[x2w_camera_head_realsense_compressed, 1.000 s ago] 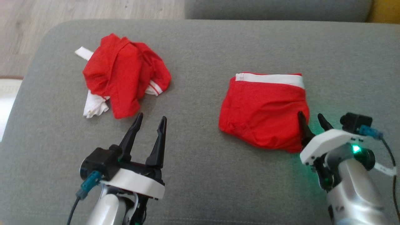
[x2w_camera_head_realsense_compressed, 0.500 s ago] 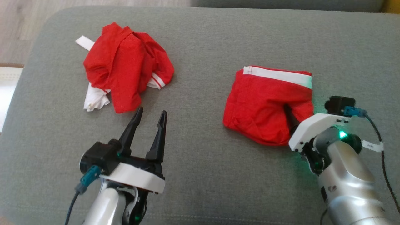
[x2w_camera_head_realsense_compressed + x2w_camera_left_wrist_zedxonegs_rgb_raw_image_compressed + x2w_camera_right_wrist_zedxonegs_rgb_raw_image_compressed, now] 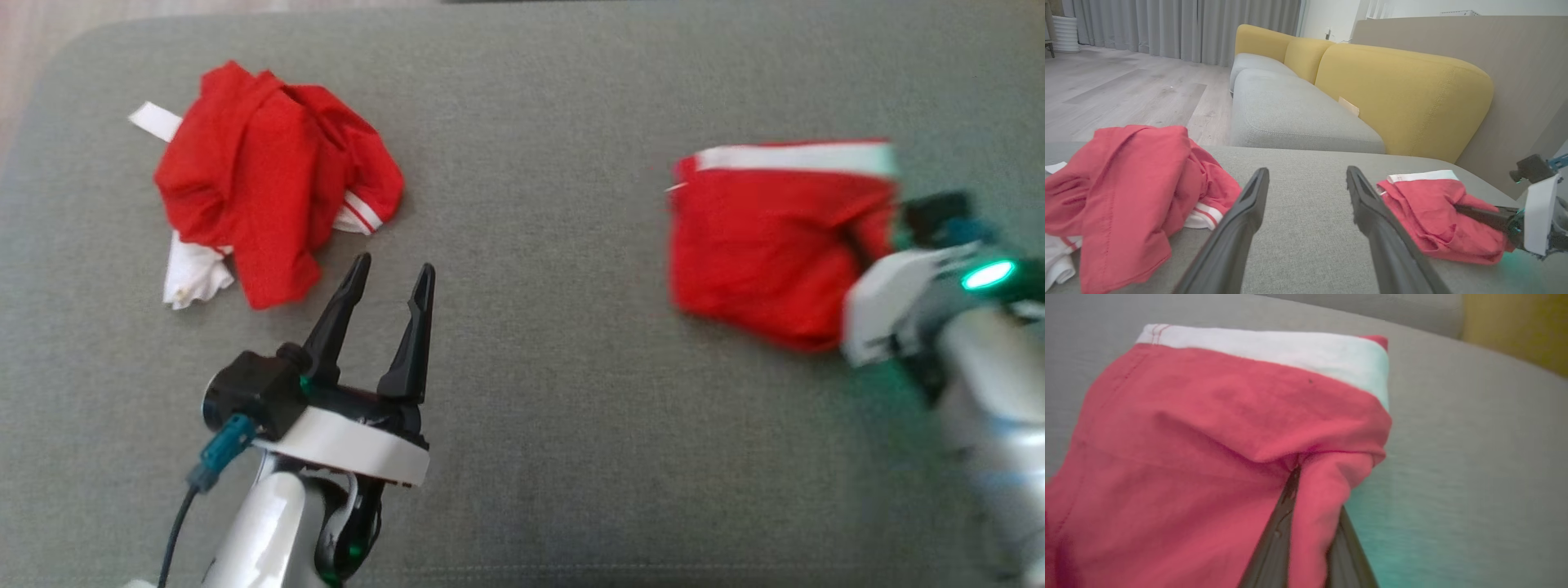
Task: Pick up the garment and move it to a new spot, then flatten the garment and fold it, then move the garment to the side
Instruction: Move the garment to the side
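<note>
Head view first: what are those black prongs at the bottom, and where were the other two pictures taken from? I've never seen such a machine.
The prongs belong to a two-armed robot. Each arm ends in a claw with two dark fingers. The head view looks down from a camera on its head. The other two come from cameras on its wrists, looking along each claw's fingers. On the grey cushion lie two red garments with white trim: a crumpled garment on the robot's left and a folded garment on its right. The left claw is open and holds nothing. The right claw is pinched shut on the folded garment's edge.
</note>
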### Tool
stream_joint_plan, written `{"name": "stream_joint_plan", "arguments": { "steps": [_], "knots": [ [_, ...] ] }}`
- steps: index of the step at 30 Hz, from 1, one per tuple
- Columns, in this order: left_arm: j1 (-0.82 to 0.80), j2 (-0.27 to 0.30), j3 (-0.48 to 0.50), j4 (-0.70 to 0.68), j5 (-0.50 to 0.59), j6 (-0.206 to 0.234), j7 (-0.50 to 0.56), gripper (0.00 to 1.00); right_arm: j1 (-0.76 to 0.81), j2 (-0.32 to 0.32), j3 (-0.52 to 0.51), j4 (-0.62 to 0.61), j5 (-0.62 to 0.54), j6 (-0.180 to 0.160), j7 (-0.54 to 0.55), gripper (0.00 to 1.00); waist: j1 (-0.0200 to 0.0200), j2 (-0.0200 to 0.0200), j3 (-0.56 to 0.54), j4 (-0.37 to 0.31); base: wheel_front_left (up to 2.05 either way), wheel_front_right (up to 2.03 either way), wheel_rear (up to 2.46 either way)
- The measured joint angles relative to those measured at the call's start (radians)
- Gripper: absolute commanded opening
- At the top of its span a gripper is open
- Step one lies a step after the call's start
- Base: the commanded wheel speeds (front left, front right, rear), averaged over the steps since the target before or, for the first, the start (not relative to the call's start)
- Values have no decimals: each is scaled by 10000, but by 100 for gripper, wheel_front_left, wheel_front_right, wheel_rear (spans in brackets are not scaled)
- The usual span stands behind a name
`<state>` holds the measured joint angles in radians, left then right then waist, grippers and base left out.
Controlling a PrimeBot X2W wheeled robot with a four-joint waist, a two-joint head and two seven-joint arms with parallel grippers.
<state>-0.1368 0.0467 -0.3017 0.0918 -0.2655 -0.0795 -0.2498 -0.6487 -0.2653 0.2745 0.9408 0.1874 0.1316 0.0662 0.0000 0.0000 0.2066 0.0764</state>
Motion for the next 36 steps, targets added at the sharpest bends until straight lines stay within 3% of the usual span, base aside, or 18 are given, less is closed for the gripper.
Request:
{"name": "stream_joint_plan", "arguments": {
  "steps": [8, 13, 19, 32, 33, 34, 36],
  "knots": [
    [-349, -4, -17, -115, 0, -92, 0, 100, -1005, -2867, 1304, -347, -305, 0, 178, 0, 1, 0, 608, -217, 0, 0, 0],
    [-500, -6, -27, -174, 0, -104, 0, 100, -1387, -3996, 1480, -148, -263, 0, 159, 0, 1, 0, 957, -182, 0, 0, 0],
    [-596, -8, 65, -176, 0, -192, -2, 100, -1626, -4345, 1348, 395, -328, 0, 117, 0, 1, 0, 1212, -51, 0, 0, 0],
    [-595, -10, 148, -173, -2, -263, -59, 100, -1639, -4337, 529, 907, -1139, 0, 29, 0, 0, 0, 1150, 50, 0, 0, 0],
    [-595, -10, 155, -169, -2, -263, -59, 100, -1639, -4332, 397, 915, -1210, 0, 29, 42, 0, 0, 1139, 49, 0, 0, 0],
    [-595, -10, 163, -167, -2, -263, -59, 100, -1640, -4322, 286, 915, -1287, 0, 27, 100, 0, 0, 1125, 47, 0, 0, 0],
    [-595, -10, 190, -155, -2, -263, -59, 100, -1648, -4234, -23, 915, -1386, 0, 13, 100, 0, 0, 1084, 34, 0, 0, 0]
  ]
}}
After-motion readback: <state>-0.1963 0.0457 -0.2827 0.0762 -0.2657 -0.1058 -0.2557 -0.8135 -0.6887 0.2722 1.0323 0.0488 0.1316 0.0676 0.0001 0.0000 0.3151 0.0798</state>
